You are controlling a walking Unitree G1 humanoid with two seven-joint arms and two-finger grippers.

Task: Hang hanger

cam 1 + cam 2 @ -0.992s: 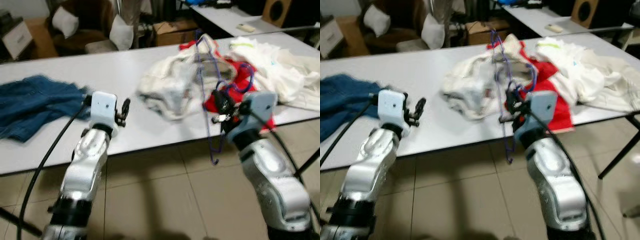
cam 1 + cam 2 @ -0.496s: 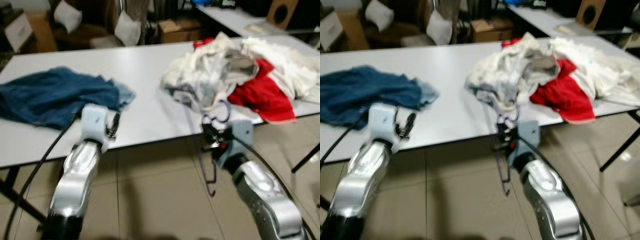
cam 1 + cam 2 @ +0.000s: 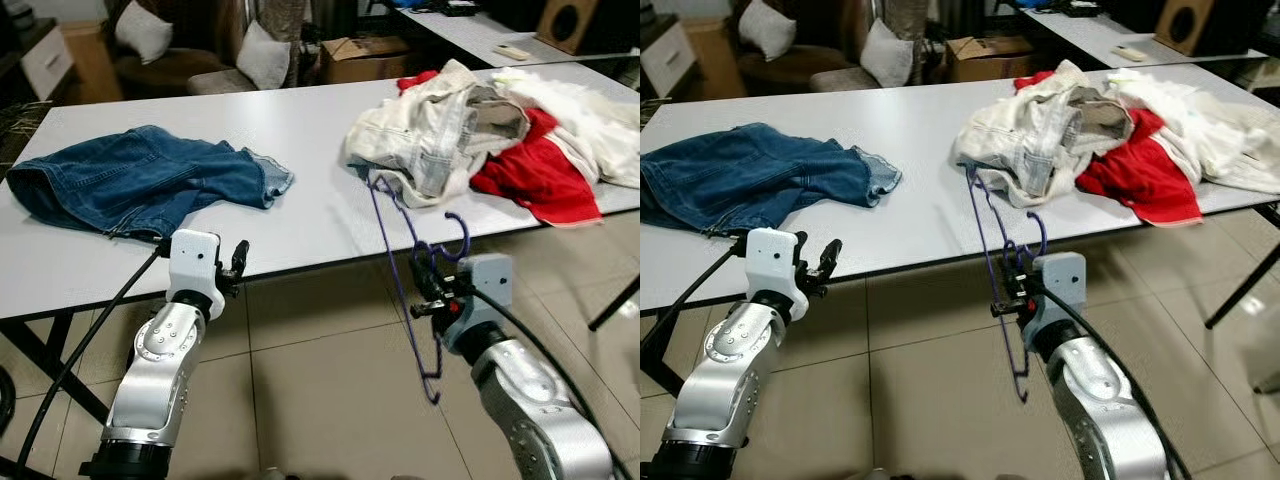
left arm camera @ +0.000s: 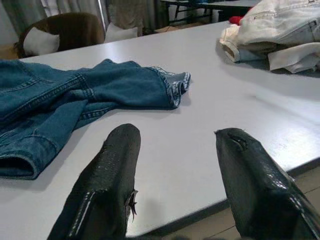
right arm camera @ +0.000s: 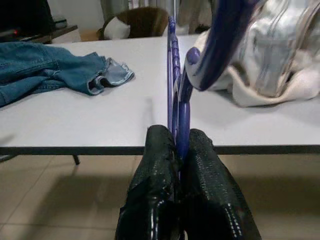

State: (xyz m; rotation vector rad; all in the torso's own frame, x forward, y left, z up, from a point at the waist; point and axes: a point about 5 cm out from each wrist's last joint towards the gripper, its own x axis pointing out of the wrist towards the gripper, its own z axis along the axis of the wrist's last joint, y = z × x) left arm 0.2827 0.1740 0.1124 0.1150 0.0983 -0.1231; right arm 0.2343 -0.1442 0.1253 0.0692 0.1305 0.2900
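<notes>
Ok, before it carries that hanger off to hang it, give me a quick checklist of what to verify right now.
1. Right gripper shut on the purple hanger: ok.
2. Hanger free of the white clothes pile: cannot tell, its top end lies at the pile's edge.
3. Left gripper open and holding nothing: ok.
4. Blue jeans apart from the hanger: ok.
5. Rail or rod to hang it on in sight: not ok.

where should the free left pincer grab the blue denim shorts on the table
Take the frayed leg hem of the blue denim shorts, coming in low from the white table's near edge: it sticks out to the right, onto clear table.
</notes>
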